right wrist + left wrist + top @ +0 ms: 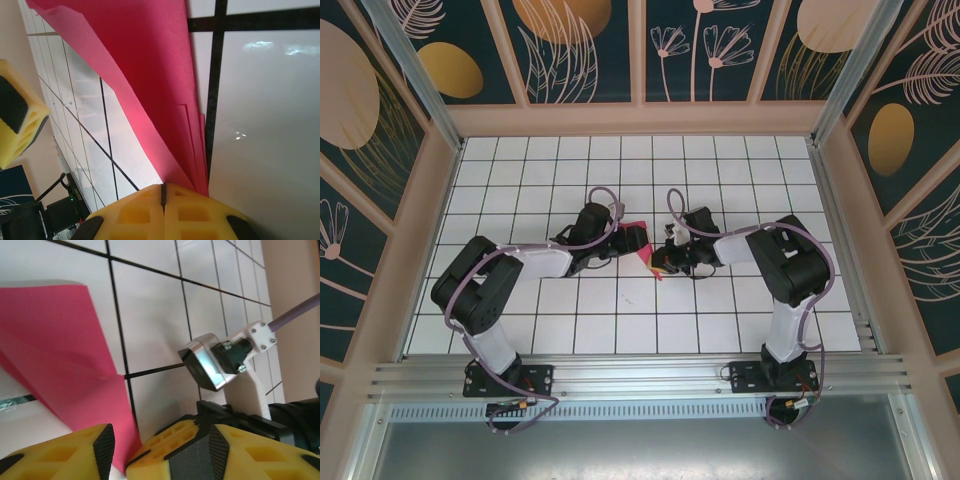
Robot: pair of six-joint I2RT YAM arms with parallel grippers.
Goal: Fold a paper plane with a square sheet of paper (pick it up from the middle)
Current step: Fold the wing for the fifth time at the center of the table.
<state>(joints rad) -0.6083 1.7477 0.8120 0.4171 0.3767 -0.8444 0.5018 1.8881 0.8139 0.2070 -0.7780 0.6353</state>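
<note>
Right end effector (163,197) tight on pink sheet's (145,75) narrow end; left end effector (120,447) open.

You have nothing to read here: no lettering, label, brand, number or sign is legible. The square sheet of paper (150,75) is plain pink, and the wall panels (580,50) carry only leaf and flower drawings and plain ovals.

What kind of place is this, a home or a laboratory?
Probably a robot test booth: a white gridded table, flower-print panels around it, left arm and right arm bolted to a metal rail.
</note>
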